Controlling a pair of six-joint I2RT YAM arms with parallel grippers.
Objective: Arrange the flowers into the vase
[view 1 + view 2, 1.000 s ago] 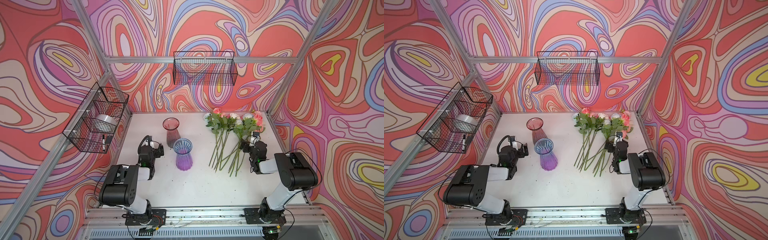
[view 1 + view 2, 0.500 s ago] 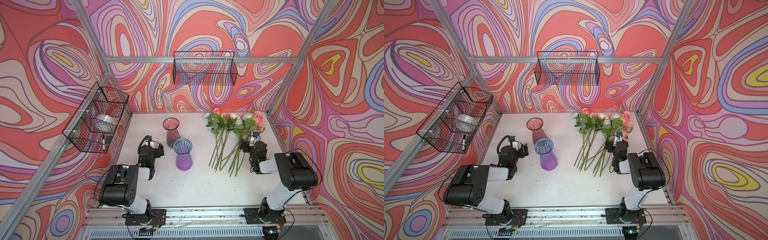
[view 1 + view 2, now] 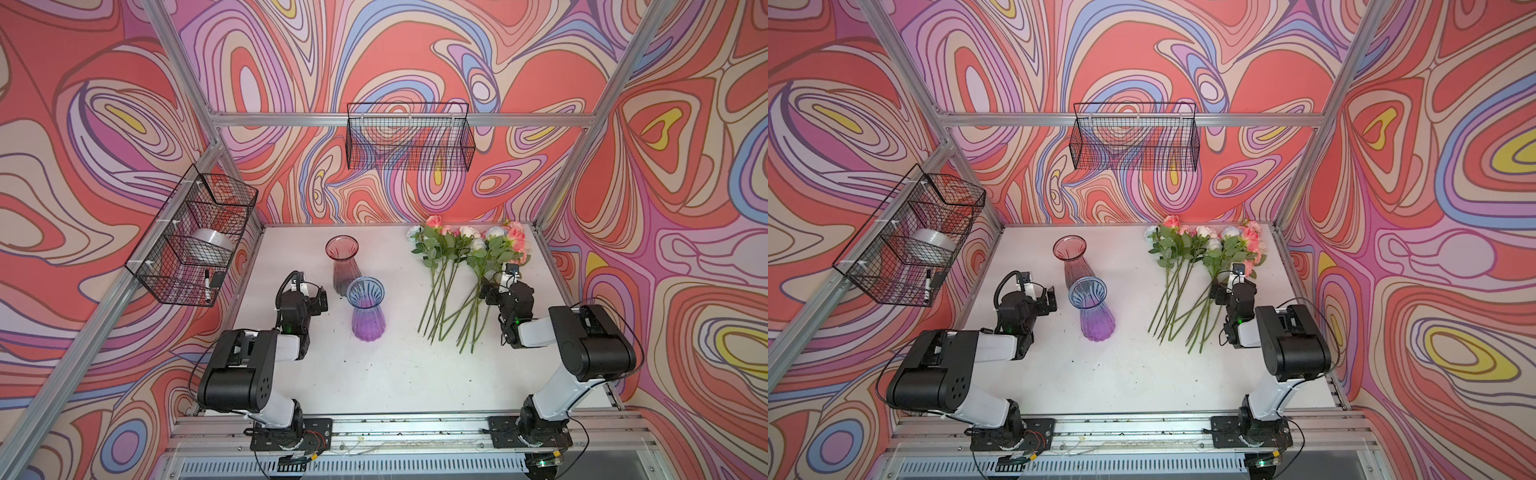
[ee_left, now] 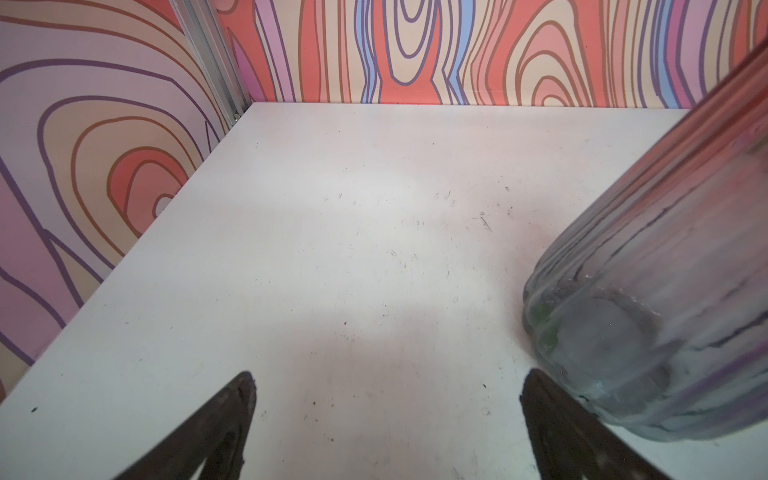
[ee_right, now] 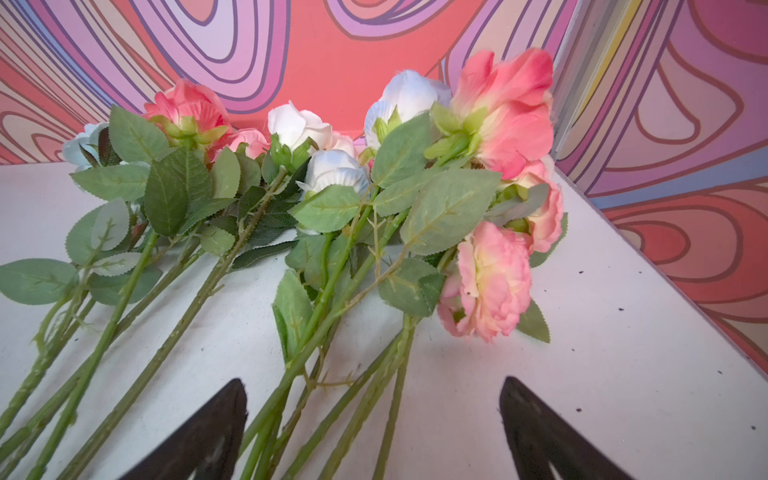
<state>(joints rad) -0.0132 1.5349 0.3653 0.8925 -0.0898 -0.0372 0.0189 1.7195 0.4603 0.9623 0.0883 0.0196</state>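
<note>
Top views both show the white tabletop [image 3: 374, 374] with an arm mounted at each near corner, both reaching toward the far wall. Nearest of the standing things is the purple vase [image 3: 368, 311], upright, blue at the rim and violet at the base. Left of it, the left gripper [image 3: 319, 300] sits low with its jaws spread wide, holding nothing. In the left wrist view, bare tabletop lies between its two dark fingers [image 4: 232, 415].

Close behind the purple vase stands the pink vase [image 3: 343, 266], also upright. In the left wrist view its smoky base is just beside one finger, and I cannot tell whether they touch.

On the right, the right gripper [image 3: 494, 289] is likewise wide apart and clamped on nothing, set over the upper part of the stems. In the right wrist view several green stems run between its fingers [image 5: 216, 419].

The flowers [image 3: 457, 266] lie flat on the right half of the tabletop, well apart from both vases. Their cut ends fan out toward the near edge, and their pink, white and pale blue heads are bunched by the far wall.

Higher up, a side basket [image 3: 195, 245] of black wire on the left wall holds a roll of tape [image 3: 212, 245] and a marker [image 3: 206, 284]. A back basket [image 3: 409, 141] hangs on the far wall
</note>
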